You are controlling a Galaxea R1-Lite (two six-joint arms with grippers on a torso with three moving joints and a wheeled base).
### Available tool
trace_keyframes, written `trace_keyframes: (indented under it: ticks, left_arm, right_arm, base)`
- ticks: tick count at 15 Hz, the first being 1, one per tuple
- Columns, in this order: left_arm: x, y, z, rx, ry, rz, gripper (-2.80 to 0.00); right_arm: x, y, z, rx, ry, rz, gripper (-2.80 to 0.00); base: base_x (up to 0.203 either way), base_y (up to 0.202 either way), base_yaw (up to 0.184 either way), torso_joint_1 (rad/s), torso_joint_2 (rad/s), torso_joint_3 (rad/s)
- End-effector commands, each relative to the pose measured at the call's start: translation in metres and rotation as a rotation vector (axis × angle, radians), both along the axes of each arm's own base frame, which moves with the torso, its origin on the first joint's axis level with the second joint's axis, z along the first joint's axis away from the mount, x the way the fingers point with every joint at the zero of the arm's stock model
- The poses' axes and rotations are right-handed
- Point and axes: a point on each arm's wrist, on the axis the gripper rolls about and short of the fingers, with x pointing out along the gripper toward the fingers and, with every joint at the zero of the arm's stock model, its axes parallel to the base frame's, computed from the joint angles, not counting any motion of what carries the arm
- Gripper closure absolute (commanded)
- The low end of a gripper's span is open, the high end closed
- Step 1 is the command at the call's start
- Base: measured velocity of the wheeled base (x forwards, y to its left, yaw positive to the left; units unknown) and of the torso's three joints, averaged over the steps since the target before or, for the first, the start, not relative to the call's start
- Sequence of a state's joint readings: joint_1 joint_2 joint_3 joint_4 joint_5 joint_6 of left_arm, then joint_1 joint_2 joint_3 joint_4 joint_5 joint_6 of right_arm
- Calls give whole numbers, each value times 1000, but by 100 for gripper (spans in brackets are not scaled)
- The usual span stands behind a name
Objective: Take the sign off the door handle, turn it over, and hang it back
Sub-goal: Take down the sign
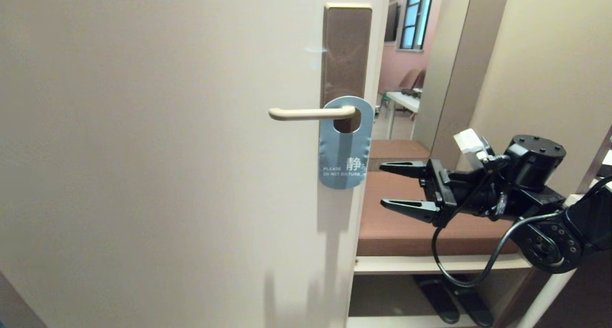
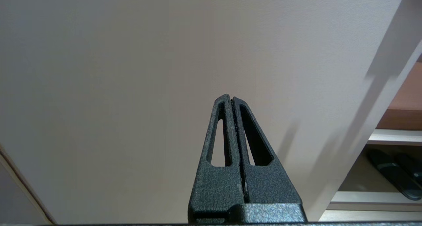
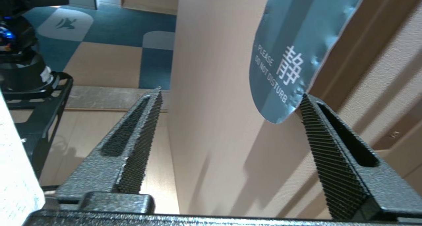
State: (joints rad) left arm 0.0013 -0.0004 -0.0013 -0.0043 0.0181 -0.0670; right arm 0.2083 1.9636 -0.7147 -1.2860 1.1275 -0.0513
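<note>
The wide cream door (image 1: 143,151) carries a tall brown metal plate (image 1: 346,46) and a slim beige lever handle (image 1: 311,113), where the light-blue card sign (image 1: 345,146) hangs, blue face outward. The right tool (image 1: 404,187) stands released, just right of the sign's lower edge: reaching is in hand; next, close on the card. The left tool (image 2: 232,102) is clenched, empty.

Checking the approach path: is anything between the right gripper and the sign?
No. In the head view the right gripper stands open beside the sign, with only open air and the door's edge between them.
</note>
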Motion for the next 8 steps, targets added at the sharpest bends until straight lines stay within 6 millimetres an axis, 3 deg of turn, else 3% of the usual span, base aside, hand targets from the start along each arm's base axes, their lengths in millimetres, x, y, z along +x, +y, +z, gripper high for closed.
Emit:
trace_keyframes:
  ticks: [1,8]
  left_arm:
    - [0,0,0,0,0,1,0]
    - [0,0,0,0,1,1,0]
  right_arm:
    - [-1,2,-1,0,-4,26,-280]
    - [1,3,-3,-1,-1,29,-280]
  base:
    - [0,0,0,0,0,0]
    - [0,0,0,0,0,0]
